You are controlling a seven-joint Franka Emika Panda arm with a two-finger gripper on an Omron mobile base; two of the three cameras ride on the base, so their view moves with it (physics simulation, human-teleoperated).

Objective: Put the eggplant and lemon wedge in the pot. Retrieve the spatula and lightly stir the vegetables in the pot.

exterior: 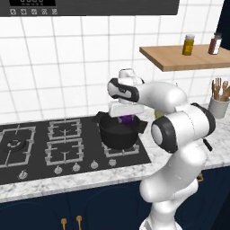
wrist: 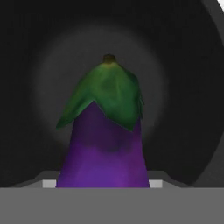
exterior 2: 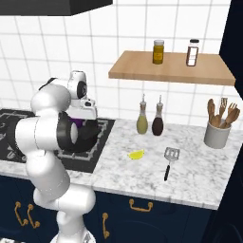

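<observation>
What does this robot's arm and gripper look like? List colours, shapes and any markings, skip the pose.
The arm is glossy white, built of thick rounded segments with bulbous elbows. Dark, nearly black bands and round caps mark its joints. No cables or lettering can be made out. The gripper hangs from a blocky white hand; in the hand view its finger tips show as small pale ends on dark bases.

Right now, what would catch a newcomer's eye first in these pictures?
The claw holds the purple eggplant right over the black pot on the stove's front right burner. On the marble counter to the right lie the yellow lemon wedge and the spatula, apart from each other.
</observation>
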